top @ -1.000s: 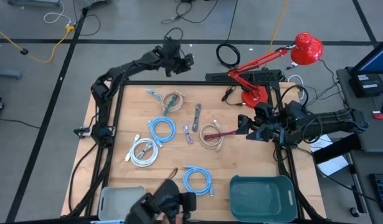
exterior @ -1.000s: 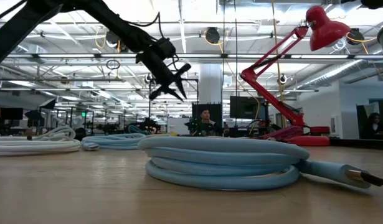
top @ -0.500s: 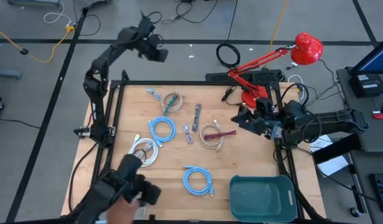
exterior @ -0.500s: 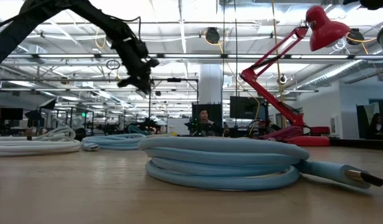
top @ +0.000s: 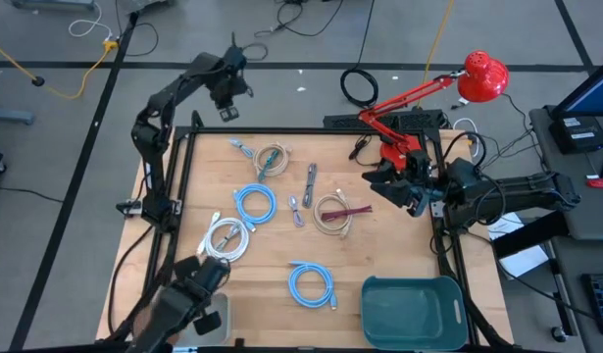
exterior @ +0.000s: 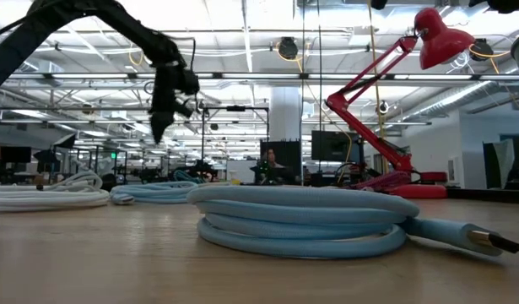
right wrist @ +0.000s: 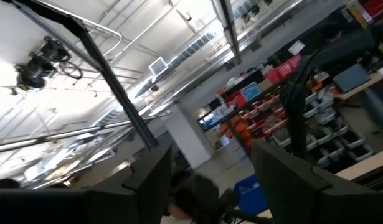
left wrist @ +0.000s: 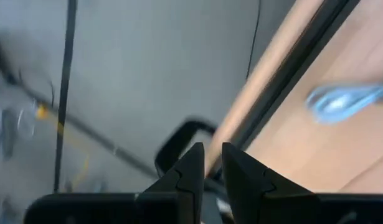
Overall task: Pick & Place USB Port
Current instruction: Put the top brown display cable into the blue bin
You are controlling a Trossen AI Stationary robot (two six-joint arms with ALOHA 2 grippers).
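Note:
Several coiled cables lie flat on the wooden table [top: 379,265]: a blue coil [top: 254,204], a white coil [top: 226,238], a beige coil with a maroon strap [top: 332,214], and a blue coil [top: 311,282] near the near edge. That last blue coil [exterior: 301,219] fills the low view, its metal plug [exterior: 489,241] resting on the wood. Small bundled cables [top: 309,181] lie mid-table. My left gripper [top: 226,98] hangs beyond the table's far left corner, pointing down, slightly open and empty [left wrist: 213,163]. My right gripper [top: 372,178] hovers at the right edge beside the beige coil, open [right wrist: 210,180] and empty.
A teal bin [top: 412,309] stands at the near right corner and a pale tray [top: 183,316] at the near left, partly under a dark-sleeved arm [top: 178,304]. A red desk lamp [top: 409,118] stands at the far right corner. Black frame rails [top: 174,196] border the table.
My left gripper has swung from above the middle of the far edge toward the far left corner and tipped from slanting to pointing down. My right gripper has drifted slightly toward the far edge. The dark-sleeved arm at the near edge has moved left.

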